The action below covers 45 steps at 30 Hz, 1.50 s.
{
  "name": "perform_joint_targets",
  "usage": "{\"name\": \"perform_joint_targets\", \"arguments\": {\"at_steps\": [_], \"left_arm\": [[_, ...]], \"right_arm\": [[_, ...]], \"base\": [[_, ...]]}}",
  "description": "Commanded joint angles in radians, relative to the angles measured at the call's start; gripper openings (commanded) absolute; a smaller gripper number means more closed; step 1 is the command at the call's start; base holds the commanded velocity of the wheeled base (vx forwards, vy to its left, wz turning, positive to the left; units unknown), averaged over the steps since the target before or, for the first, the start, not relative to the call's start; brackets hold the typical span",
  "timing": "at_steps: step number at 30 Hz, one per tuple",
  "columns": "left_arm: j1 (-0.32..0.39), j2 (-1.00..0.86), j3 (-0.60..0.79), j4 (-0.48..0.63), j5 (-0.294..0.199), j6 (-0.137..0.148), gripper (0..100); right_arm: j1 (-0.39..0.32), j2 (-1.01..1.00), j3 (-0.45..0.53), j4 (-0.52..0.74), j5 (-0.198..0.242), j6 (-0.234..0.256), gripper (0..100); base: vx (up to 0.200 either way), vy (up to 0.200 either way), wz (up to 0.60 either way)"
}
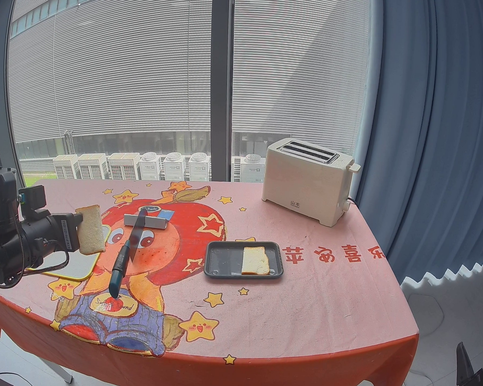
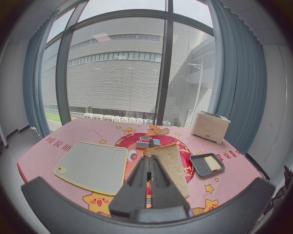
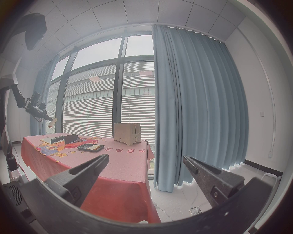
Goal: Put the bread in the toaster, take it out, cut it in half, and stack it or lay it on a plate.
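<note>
The left gripper [image 1: 82, 229] has its fingers pressed together on one edge of a half slice of bread [image 1: 91, 236]. It holds the piece up in the air well to the left of the black tray [image 1: 224, 258], over the cutting board [image 2: 91, 166]. From the head view the arm and the bread hide most of that board. A second half slice [image 1: 255, 260] lies flat in the right part of the tray. The knife [image 1: 124, 257] lies between the tray and the held bread, its blade propped on a small grey rest [image 1: 145, 221]; the blade's edge is hard to make out. The toaster [image 1: 306, 181] stands behind the tray, to its right. The right gripper [image 3: 145, 160] hangs low, off past the table [image 1: 310, 312] and far right of the tray, its fingers spread wide. The head view cuts it off at the corner.
</note>
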Motion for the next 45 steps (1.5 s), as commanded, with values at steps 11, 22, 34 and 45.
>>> {"name": "perform_joint_targets", "arguments": {"at_steps": [11, 22, 34, 45], "left_arm": [[-0.113, -0.003, -0.062, -0.001, 0.011, -0.001, 0], [-0.162, 0.182, -0.232, 0.001, 0.002, -0.004, 0], [-0.233, 0.336, -0.309, 0.001, -0.020, -0.006, 0], [-0.269, 0.471, -0.441, 0.017, -0.121, -0.029, 0]], "right_arm": [[0.000, -0.010, 0.015, 0.000, 0.001, 0.000, 100], [0.000, -0.010, 0.015, 0.000, -0.001, 0.000, 100], [0.000, -0.010, 0.015, 0.000, -0.001, 0.000, 100], [0.000, -0.010, 0.015, 0.000, -0.001, 0.000, 100]], "base": [[0.000, 0.000, 0.00], [0.000, 0.000, 0.00], [0.000, 0.000, 0.00], [0.000, 0.000, 0.00]]}}
